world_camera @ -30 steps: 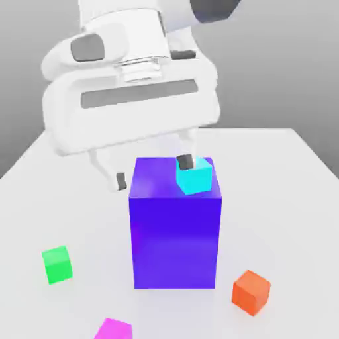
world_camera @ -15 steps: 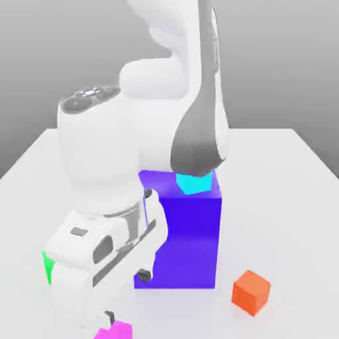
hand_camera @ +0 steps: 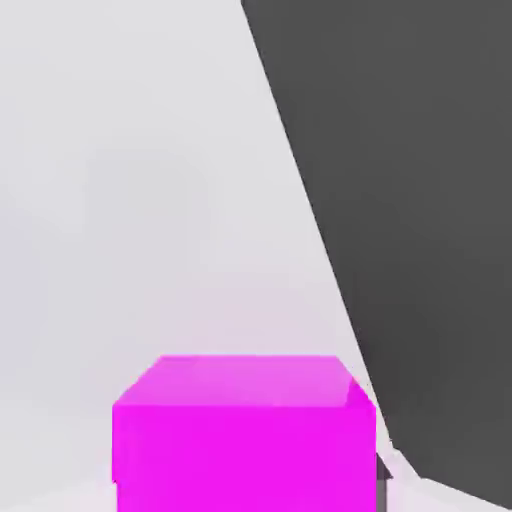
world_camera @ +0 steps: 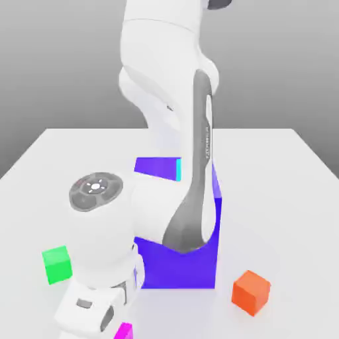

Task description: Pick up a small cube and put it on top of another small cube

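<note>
My arm (world_camera: 165,132) bends low over the bench (world_camera: 291,165), hiding most of the blue block (world_camera: 192,271). My tool has clamped nearly shut, and the magenta cube (hand_camera: 245,435) sits right at its fingers, apparently gripped, at the bench's near edge.

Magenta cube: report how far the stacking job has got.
Done: the tool is shut at the magenta cube, low on the table. In hand: the grasp, no lift visible yet. Left: carry it onto another small cube, such as green or orange.
</note>
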